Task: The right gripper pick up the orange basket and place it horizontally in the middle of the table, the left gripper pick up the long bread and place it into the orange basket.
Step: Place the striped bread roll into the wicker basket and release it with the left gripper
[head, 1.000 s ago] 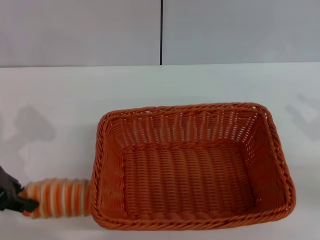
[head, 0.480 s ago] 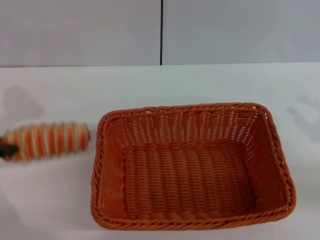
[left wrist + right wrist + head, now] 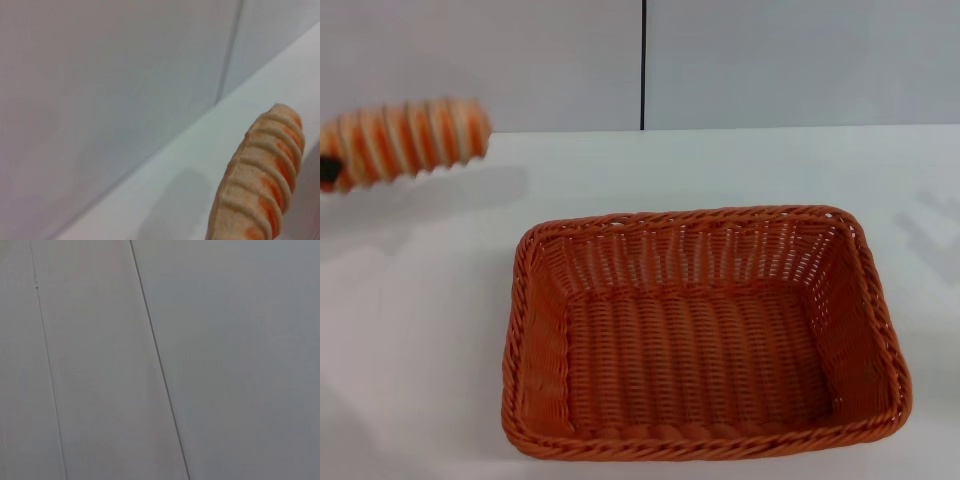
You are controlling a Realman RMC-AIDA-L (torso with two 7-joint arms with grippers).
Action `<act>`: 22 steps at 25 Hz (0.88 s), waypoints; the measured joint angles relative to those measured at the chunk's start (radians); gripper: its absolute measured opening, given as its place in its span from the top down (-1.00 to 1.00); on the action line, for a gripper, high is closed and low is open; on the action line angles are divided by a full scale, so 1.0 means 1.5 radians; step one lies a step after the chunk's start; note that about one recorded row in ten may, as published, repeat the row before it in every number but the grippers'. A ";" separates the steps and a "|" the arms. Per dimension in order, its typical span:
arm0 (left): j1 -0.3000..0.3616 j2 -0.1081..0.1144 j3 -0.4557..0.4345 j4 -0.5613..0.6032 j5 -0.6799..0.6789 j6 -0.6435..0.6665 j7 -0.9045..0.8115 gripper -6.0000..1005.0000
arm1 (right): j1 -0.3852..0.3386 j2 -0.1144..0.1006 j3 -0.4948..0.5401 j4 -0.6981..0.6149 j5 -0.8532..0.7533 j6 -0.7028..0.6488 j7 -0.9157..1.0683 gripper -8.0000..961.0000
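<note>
The orange basket [image 3: 705, 335] lies lengthwise across the middle of the white table [image 3: 420, 300], with nothing inside it. The long bread [image 3: 405, 142], striped orange and cream, hangs in the air at the far left, well above the table and to the left of the basket's back corner. Only a black tip of my left gripper [image 3: 329, 171] shows at the picture's edge, shut on the bread's left end. In the left wrist view the long bread [image 3: 260, 180] sticks out over the table [image 3: 195, 155]. My right gripper is out of view.
A grey panelled wall [image 3: 770, 60] with a dark vertical seam [image 3: 643, 65] stands behind the table. The right wrist view holds only the wall [image 3: 225, 365]. The bread's shadow [image 3: 430, 205] falls on bare table left of the basket.
The left gripper has lifted the long bread from the table beside the basket's front left corner, up and toward the back, to high at the far left. The basket has not moved.
</note>
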 joint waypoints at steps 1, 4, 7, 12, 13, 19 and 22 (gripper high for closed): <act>0.002 0.000 0.000 0.004 -0.026 0.004 -0.002 0.65 | 0.000 0.000 0.000 0.000 0.000 0.000 0.000 -0.08; 0.007 -0.005 0.008 0.016 -0.100 0.024 -0.021 0.66 | 0.003 0.000 0.000 0.000 0.000 0.000 0.000 -0.08; 0.011 -0.010 0.060 0.019 -0.145 0.035 -0.063 0.66 | 0.006 0.000 0.000 0.000 0.001 0.000 0.002 -0.08; 0.046 -0.013 0.195 0.015 -0.234 0.015 -0.106 0.67 | 0.009 0.001 0.000 0.000 0.003 -0.002 0.001 -0.08; 0.053 -0.013 0.221 0.015 -0.254 0.006 -0.114 0.67 | 0.009 0.002 0.000 0.000 0.003 -0.003 0.000 -0.08; 0.101 -0.014 0.378 0.017 -0.340 -0.104 -0.175 0.68 | 0.011 0.005 0.000 0.000 0.005 -0.004 -0.001 -0.08; 0.120 -0.014 0.436 0.015 -0.356 -0.150 -0.177 0.68 | 0.010 0.006 0.003 0.001 0.005 -0.003 -0.001 -0.08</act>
